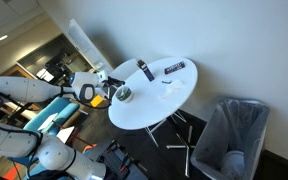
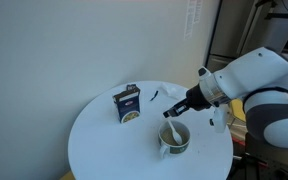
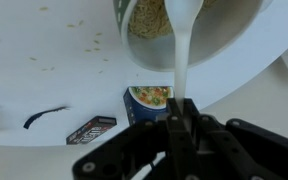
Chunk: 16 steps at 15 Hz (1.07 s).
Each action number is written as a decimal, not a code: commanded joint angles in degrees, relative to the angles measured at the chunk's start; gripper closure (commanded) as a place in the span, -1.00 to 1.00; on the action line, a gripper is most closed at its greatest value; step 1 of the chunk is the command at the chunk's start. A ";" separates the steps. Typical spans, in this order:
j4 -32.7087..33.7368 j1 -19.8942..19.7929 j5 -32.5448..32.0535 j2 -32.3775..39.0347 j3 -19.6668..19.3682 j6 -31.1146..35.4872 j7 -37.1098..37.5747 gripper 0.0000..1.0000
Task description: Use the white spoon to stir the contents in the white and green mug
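Observation:
The white and green mug (image 2: 176,143) stands on the round white table (image 2: 104,140); it also shows in an exterior view (image 1: 124,94) and at the top of the wrist view (image 3: 219,30), with grainy contents inside. My gripper (image 2: 189,103) is shut on the handle of the white spoon (image 2: 170,129) and holds it down in the mug. In the wrist view the spoon (image 3: 181,55) runs from my fingers (image 3: 181,112) up into the mug, its bowl in the contents. The gripper also shows in an exterior view (image 1: 105,88).
A blue food box (image 2: 129,104) stands upright on the table behind the mug, also in the wrist view (image 3: 150,100). A flat dark bar (image 3: 91,130) and a black strip (image 3: 44,117) lie beyond it. A bin (image 1: 234,135) stands on the floor beside the table.

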 commanded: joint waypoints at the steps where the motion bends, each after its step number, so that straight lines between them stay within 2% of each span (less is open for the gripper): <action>1: -0.64 -10.37 -3.26 0.72 9.01 4.67 -0.46 0.95; 3: -0.83 -15.41 -3.76 0.11 14.16 6.13 -1.19 0.95; 6: -0.77 -20.56 -2.90 -0.09 20.59 7.33 -1.22 0.95; 9: -0.46 -23.96 -2.87 0.88 25.72 7.96 -1.24 0.95; 16: -0.52 -30.79 -2.82 0.24 34.87 5.21 -1.13 0.95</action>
